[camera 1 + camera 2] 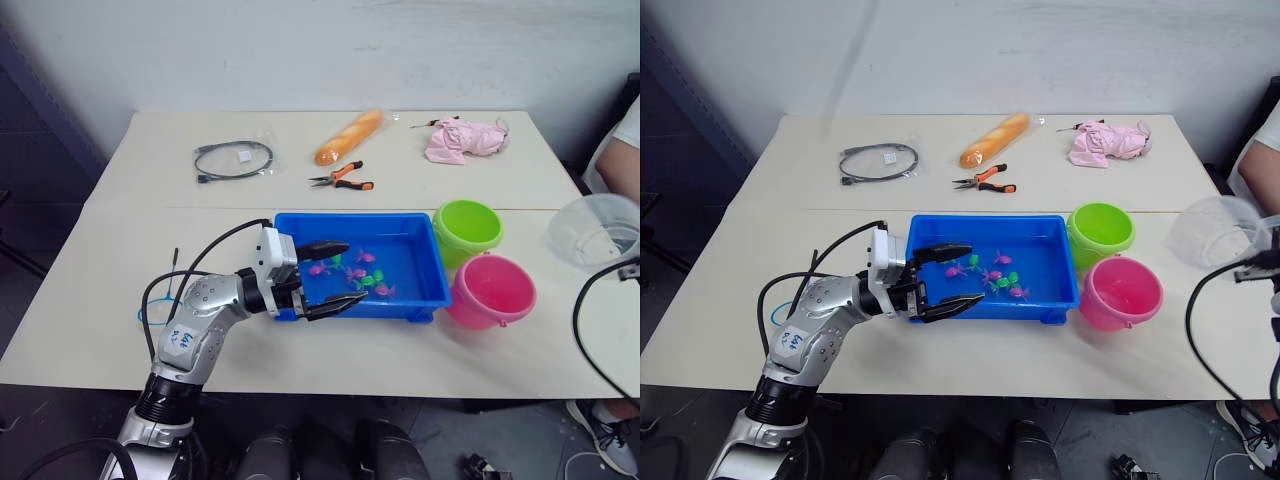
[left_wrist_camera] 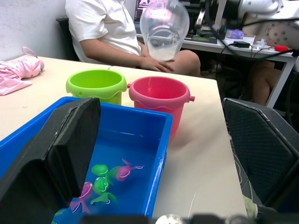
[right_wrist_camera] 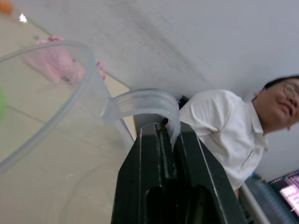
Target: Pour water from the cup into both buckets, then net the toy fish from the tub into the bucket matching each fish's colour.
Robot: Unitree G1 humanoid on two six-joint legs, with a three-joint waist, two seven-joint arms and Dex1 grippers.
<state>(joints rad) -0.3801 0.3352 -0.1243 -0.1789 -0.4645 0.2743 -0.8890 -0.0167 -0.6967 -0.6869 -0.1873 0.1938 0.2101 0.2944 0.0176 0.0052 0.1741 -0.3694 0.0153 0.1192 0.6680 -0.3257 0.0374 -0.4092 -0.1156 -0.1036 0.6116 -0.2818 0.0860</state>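
Observation:
The blue tub (image 1: 350, 217) sits at the table's middle with several pink and green toy fish (image 1: 360, 275) in shallow water. My left gripper (image 1: 345, 273) is open at the tub's front left corner, one finger over the water and the other outside the near rim. To the tub's right stand the lime green bucket (image 1: 467, 228) and, nearer, the pink bucket (image 1: 492, 290). The clear cup (image 1: 600, 230) hangs tilted in the air to the right of both buckets. My right gripper (image 3: 163, 128) is shut on the cup's handle (image 3: 140, 100).
At the far side of the table (image 1: 100, 300) lie a bagged black cable (image 1: 234, 159), a bread loaf (image 1: 349, 136), orange-handled pliers (image 1: 343, 178) and a pink cloth (image 1: 465, 138). A person in a white shirt (image 2: 100, 23) sits just past the right edge.

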